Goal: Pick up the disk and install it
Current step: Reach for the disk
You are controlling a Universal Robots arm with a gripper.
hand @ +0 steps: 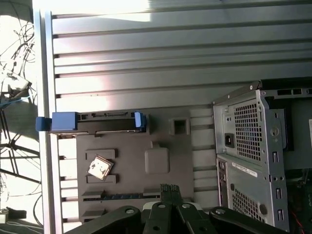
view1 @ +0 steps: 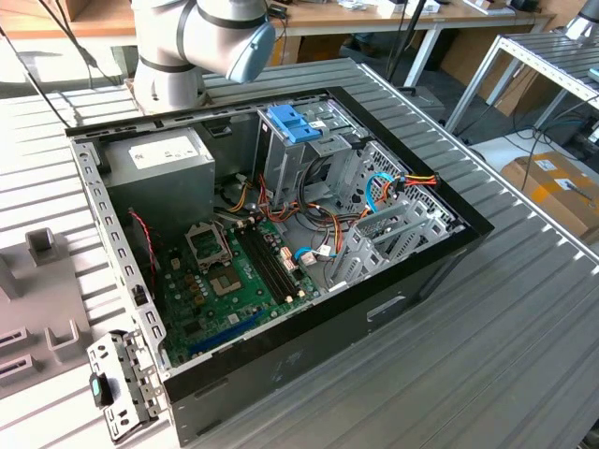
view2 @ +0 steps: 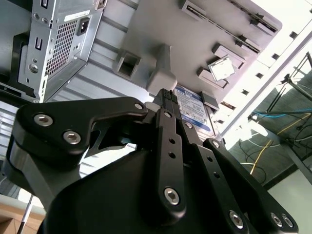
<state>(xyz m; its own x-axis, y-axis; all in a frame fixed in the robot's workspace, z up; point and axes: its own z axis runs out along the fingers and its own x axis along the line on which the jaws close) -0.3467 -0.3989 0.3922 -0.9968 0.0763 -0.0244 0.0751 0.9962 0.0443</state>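
Disk [hand: 92,124]: stands on its long edge in a slot along the outer side of the grey fixture plate [hand: 129,161], label face visible in the second wrist view. One blue end juts past the plate's corner, close to the worktop [hand: 170,58] edge.

End effector [hand: 168,189]: fingers pressed together, nothing between them. It hangs above the disk's side of the plate, still higher than the disk.

Step in hand, as we judge it: the approach to the pick. Notes for doing it well:
- The fingers need to part before descent; closed as they are, they would land on the top edge.
- We would grip across the thin dimension, mid-length between the blue ends, so the disk lifts level and does not pivot.
- Pull straight up out of the slot; a slanted pull may bind it.

Edges and room:
- Beyond the disk the worktop ends, with cables and floor below. A knocked disk could go over.
- A processor chip [hand: 100,168] lies on the plate just beside the slot; keep off it.
- The computer case [hand: 253,146] stands near the plate's other side, and open slatted worktop lies past the disk's face.
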